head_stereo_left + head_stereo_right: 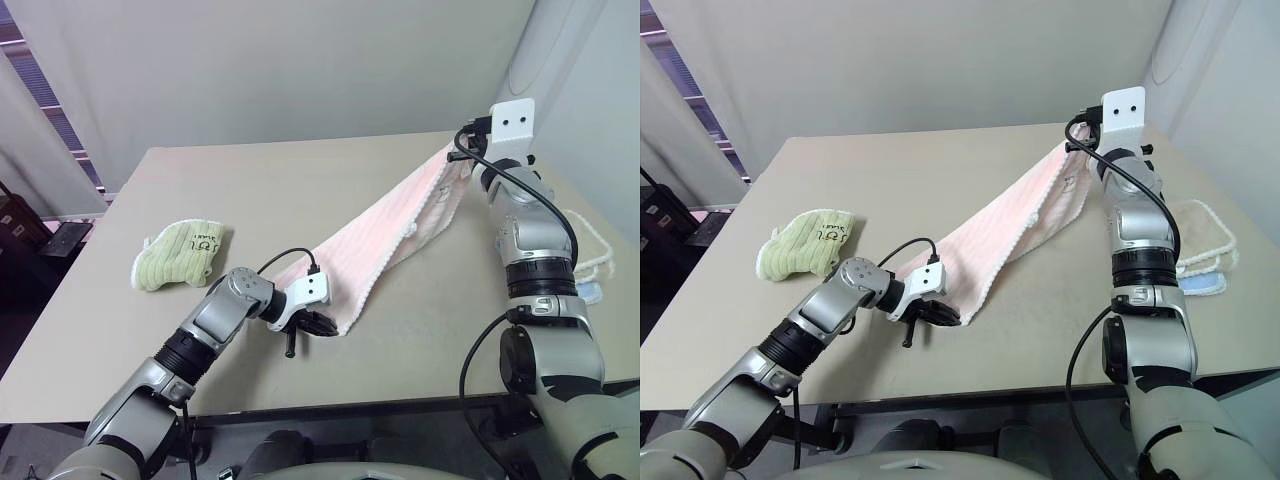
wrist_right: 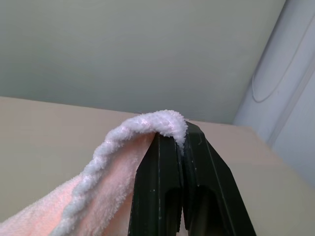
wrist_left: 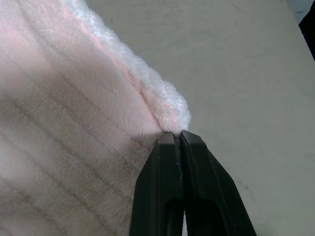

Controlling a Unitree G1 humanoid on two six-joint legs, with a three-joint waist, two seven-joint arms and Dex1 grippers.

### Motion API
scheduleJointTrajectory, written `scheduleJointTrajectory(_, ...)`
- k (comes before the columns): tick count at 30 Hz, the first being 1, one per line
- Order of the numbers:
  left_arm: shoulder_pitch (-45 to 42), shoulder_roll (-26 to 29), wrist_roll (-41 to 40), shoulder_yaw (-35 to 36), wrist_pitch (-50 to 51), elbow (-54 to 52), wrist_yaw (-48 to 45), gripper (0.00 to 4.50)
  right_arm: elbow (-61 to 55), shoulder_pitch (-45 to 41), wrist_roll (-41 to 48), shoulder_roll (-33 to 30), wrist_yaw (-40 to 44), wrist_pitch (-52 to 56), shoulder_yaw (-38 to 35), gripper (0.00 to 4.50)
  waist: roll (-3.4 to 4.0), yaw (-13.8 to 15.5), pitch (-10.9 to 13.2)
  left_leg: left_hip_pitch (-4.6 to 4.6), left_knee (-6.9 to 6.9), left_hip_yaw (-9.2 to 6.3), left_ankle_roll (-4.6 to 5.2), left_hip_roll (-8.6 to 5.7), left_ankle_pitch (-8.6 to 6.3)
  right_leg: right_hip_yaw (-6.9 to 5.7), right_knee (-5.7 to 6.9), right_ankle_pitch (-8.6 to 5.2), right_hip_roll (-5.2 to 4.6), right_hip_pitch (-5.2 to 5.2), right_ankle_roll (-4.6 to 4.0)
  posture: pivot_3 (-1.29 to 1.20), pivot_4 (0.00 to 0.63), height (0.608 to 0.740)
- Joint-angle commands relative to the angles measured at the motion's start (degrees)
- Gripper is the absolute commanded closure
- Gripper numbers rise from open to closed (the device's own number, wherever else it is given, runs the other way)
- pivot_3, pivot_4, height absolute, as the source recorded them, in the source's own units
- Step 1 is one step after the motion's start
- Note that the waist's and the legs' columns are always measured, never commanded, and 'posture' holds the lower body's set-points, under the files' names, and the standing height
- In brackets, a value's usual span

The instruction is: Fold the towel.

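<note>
The towel (image 1: 385, 245) is pale pink with fine ribbed stripes and white fluffy edging, the folded towel (image 1: 180, 254) light green and ribbed, the table (image 1: 250, 190) plain beige.

Both arms were built of rounded silver-grey metal segments joined by black ribbed rings. Each wrist carried a white camera bracket (image 1: 512, 124) with two dark screw holes, fed by a looping black cable (image 1: 290, 258). The jaws were matte black plastic.
</note>
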Motion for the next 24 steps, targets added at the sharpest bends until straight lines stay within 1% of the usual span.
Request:
scheduleJointTrajectory(1,2.17,1.68,-0.45,-0.06,3.37,2.89,-1.56,4.47,-2.94,-0.7,-0.58,-0.86,-0.26,-0.23,-0.23,4.5,0.0,-0.06,0.0,0.0,0.0,0.0,0.01,0.02,0.0,0.0,-0.02,0.0,0.02,0.0,0.0,0.0,0.0,0.74)
scheduleJointTrajectory(4,0.54,2.49,-6.2,7.21,6.34,0.19,-1.6,4.47,-4.53,0.25,-0.26,-0.75,-0.24,0.32,-0.49,4.5,-0.01,-0.12,0.05,-0.04,0.0,0.0,0.02,0.16,-0.01,0.02,-0.04,0.01,0.15,-0.01,-0.01,0.0,0.0,0.74)
scheduleJointTrajectory(5,-0.98,3.19,-8.79,10.77,7.91,-0.05,-1.69,4.47,-5.12,0.58,0.07,-0.69,-0.19,0.38,-0.81,4.5,-0.01,-0.11,0.07,-0.09,0.0,0.0,0.02,0.19,-0.01,0.02,-0.02,0.04,0.18,-0.01,0.0,0.0,0.0,0.74)
scheduleJointTrajectory(8,-5.96,5.0,-14.61,19.98,9.38,2.77,-0.98,4.47,-5.32,1.25,0.29,-0.91,-0.53,0.28,-1.53,4.5,-0.08,0.05,0.21,-0.24,0.01,-0.02,-0.02,0.34,0.01,-0.01,0.02,0.1,0.33,-0.15,-0.08,0.0,0.0,0.74)
scheduleJointTrajectory(10,-10.87,6.19,-16.78,25.06,9.04,8.63,-0.18,4.47,-3.72,1.1,-0.01,-1.12,-1.38,-0.32,-2.03,4.5,-0.11,0.18,0.24,-0.28,0.06,-0.03,-0.07,0.37,0.04,-0.04,0.02,0.13,0.36,-0.37,-0.13,0.0,0.0,0.74)
scheduleJointTrajectory(13,-19.01,6.73,-16.07,29.71,4.22,21.06,3.04,4.47,-0.89,0.06,-0.51,-1.54,-2.09,-1.79,-2.06,4.5,-0.12,0.33,0.23,-0.33,0.12,-0.02,-0.09,0.32,0.05,-0.03,-0.06,0.15,0.35,-0.34,-0.14,0.0,0.0,0.74)
scheduleJointTrajectory(16,-30.45,5.52,-16.4,35.13,1.67,36.83,9.62,4.47,2.58,-2.13,-0.41,-1.42,-1.84,-3.62,-1.59,4.5,-0.23,0.42,0.3,-0.32,0.11,0.0,-0.08,0.27,0.04,-0.02,-0.19,0.17,0.33,-0.29,-0.1,0.0,0.0,0.74)
scheduleJointTrajectory(18,-37.08,4.37,-14.91,37.11,-3.68,47.35,15.32,4.47,6.87,-4.97,-0.44,-0.91,-2.0,-5.99,-1.3,4.5,-0.3,0.37,0.35,-0.36,0.13,-0.01,-0.08,0.27,0.05,-0.03,-0.16,0.21,0.33,-0.35,-0.04,0.0,0.0,0.74)
scheduleJointTrajectory(20,-40.72,3.2,-12.6,37.58,-9.81,54.64,20.7,4.47,12.14,-8.07,-1.12,-0.68,-2.36,-9.01,-0.71,4.5,-0.3,0.31,0.36,-0.47,0.14,-0.01,-0.09,0.26,0.05,-0.03,-0.15,0.26,0.33,-0.46,0.04,0.0,0.0,0.74)
scheduleJointTrajectory(21,-42.38,2.36,-13.68,39.87,-11.66,57.56,23.9,4.47,15.52,-10.18,-1.91,-0.69,-3.06,-11.42,-0.25,4.5,-0.31,0.23,0.36,-0.52,0.11,0.0,-0.09,0.26,0.05,-0.02,-0.15,0.28,0.32,-0.52,0.06,0.0,0.0,0.74)
scheduleJointTrajectory(23,-44.54,1.18,-14.45,42.89,-15.5,61.29,29.4,4.47,21.93,-14.2,-2.06,-0.88,-4.69,-15.07,-0.84,4.5,-0.32,-0.02,0.35,-0.65,0.06,0.02,-0.11,0.27,0.06,0.01,-0.1,0.3,0.32,-0.71,0.07,0.0,0.0,0.74)
scheduleJointTrajectory(24,-45.1,0.86,-14.16,43.61,-16.87,62.31,30.88,4.47,24.41,-15.63,-2.1,-1.05,-5.36,-16.43,-1.12,4.5,-0.32,-0.1,0.35,-0.82,0.08,0.03,-0.31,0.27,0.18,0.01,-0.01,0.3,0.32,-0.86,0.07,0.0,0.0,0.74)
